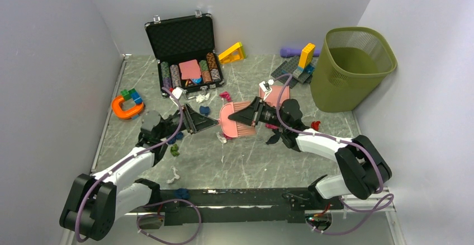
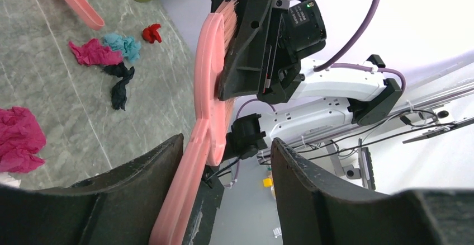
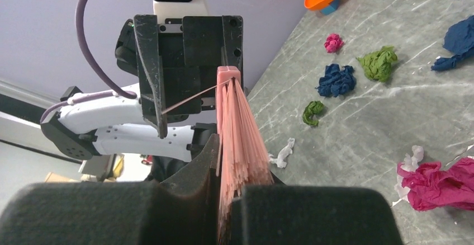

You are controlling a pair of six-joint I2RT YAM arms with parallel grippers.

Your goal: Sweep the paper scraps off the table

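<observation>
My right gripper [image 1: 247, 116] [image 3: 228, 164] is shut on a pink hand brush [image 1: 235, 123] [image 3: 237, 127], gripping it at the bristle head above the middle of the table [image 1: 251, 164]. My left gripper [image 1: 208, 122] [image 2: 226, 147] is open, with the brush handle [image 2: 193, 161] between its fingers, lying against one finger. Paper scraps lie scattered: magenta [image 1: 225, 95], navy [image 1: 204, 110], green [image 1: 175, 150], white [image 1: 173, 173], red [image 1: 315, 125]. The left wrist view shows magenta [image 2: 92, 53], teal [image 2: 123, 43] and black [image 2: 119, 85] scraps. The right wrist view shows green [image 3: 378, 63] and navy [image 3: 337, 80] scraps.
A pink dustpan [image 1: 275, 94] lies behind the right gripper. A green mesh bin [image 1: 349, 69] stands at the right. An open black case [image 1: 184, 43] with poker chips sits at the back. Toy blocks [image 1: 302, 60] and an orange toy [image 1: 126, 109] lie nearby.
</observation>
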